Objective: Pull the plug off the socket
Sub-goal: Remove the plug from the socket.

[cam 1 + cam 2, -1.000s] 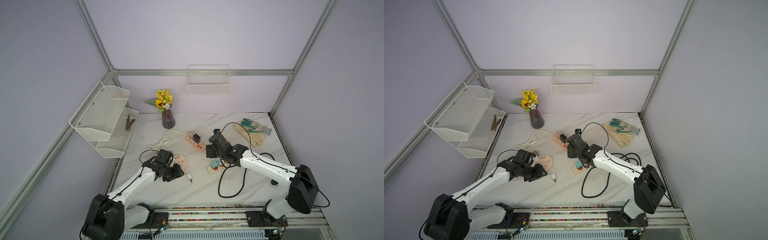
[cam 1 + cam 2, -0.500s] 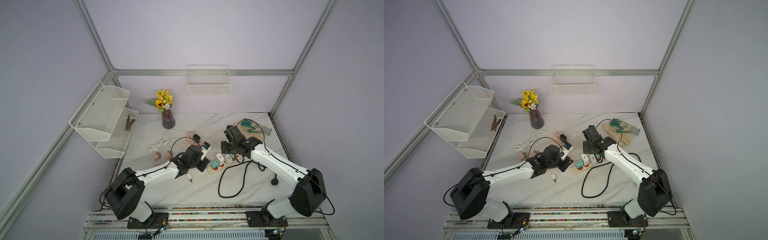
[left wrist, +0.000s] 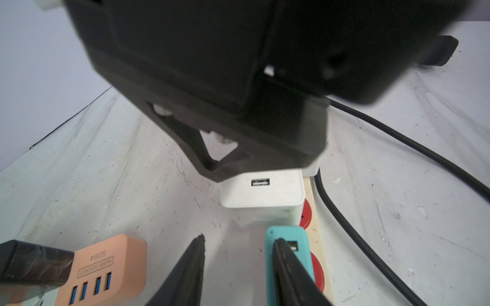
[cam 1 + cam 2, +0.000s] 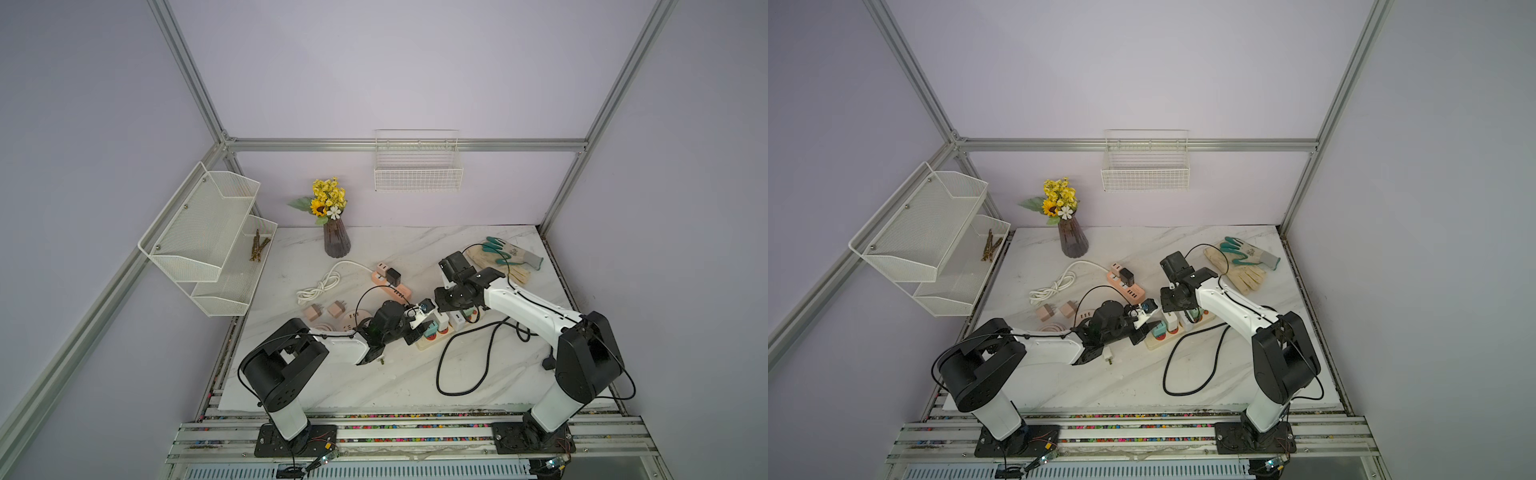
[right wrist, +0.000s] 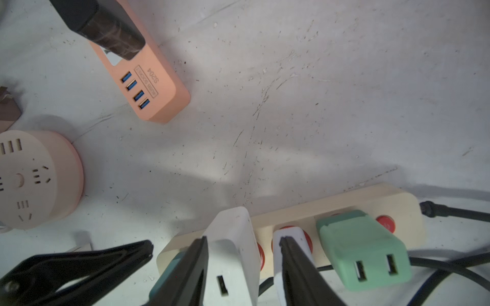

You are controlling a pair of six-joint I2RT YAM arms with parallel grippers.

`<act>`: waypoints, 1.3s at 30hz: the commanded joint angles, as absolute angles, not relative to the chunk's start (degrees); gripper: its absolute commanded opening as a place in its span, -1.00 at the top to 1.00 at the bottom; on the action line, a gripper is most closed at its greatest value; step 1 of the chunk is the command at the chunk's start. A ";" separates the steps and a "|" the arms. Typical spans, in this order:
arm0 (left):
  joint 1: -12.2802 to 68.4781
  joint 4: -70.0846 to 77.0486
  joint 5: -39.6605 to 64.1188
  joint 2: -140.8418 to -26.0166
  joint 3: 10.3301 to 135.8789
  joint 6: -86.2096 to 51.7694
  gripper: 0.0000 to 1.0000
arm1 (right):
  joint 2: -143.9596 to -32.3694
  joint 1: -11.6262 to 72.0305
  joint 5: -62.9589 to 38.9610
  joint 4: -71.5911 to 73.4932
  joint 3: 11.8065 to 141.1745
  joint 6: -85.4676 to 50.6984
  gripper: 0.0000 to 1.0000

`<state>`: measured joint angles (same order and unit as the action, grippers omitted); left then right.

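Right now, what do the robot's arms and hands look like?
The left arm and right arm have white shells, black joints and black base blocks, with thin black cables looping alongside. The left hand and right hand are black, each with two slim, tapering black fingers.

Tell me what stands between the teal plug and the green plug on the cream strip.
Two stand there: the large white charger beside the teal plug and the small white charger beside the green plug. The right wrist view shows it.

Seemingly marble table: power strips, gloves
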<state>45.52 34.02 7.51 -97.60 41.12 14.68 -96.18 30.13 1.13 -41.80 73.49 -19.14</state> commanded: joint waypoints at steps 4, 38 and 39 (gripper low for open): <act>45.54 39.09 14.64 -95.01 38.85 15.63 -0.07 | -96.69 28.96 -2.67 -42.63 74.87 -18.19 0.02; 47.31 39.90 10.37 -100.11 38.31 16.18 0.41 | -97.26 28.21 -9.18 -49.25 77.09 -18.01 0.10; 47.37 39.92 10.34 -100.04 38.32 16.22 0.44 | -97.67 28.25 -8.84 -49.28 77.16 -18.06 0.10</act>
